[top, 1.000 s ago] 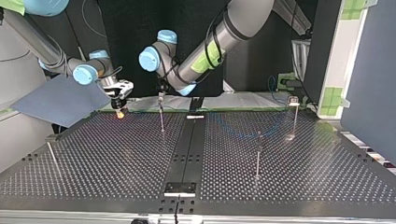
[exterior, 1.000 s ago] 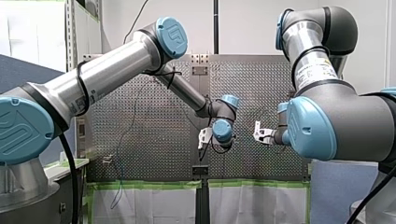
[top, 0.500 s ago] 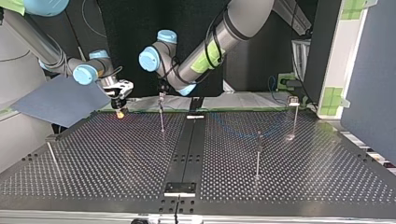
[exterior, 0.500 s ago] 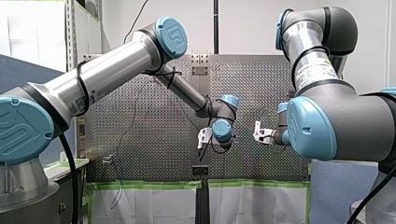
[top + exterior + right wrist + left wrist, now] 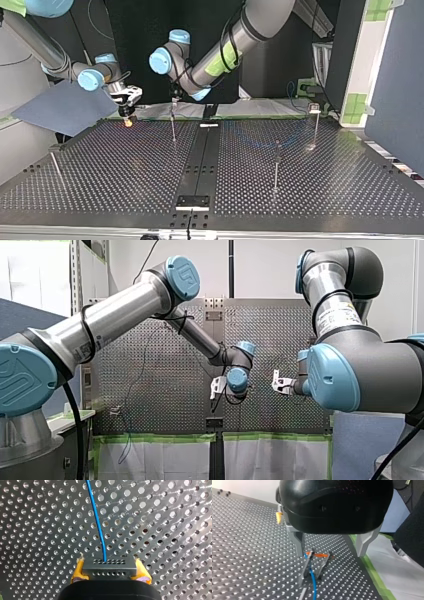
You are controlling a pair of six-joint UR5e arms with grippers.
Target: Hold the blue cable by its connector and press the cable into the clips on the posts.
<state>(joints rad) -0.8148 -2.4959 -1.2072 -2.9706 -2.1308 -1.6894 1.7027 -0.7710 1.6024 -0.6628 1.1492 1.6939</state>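
Right gripper (image 5: 110,571) clamped on connector (image 5: 109,567) — blue cable (image 5: 97,525) leads ahead, 12 o'clock | left gripper (image 5: 330,553) spread over clip (image 5: 314,562) — cable looks seated | other posts probably remain

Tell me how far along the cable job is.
Done: my right gripper is shut on the connector, blue cable leading away. In hand: my left gripper, open, hangs over a clip with the cable lying between its prongs; whether it's seated I can't tell. Left: the post at the top view's left shows no cable.
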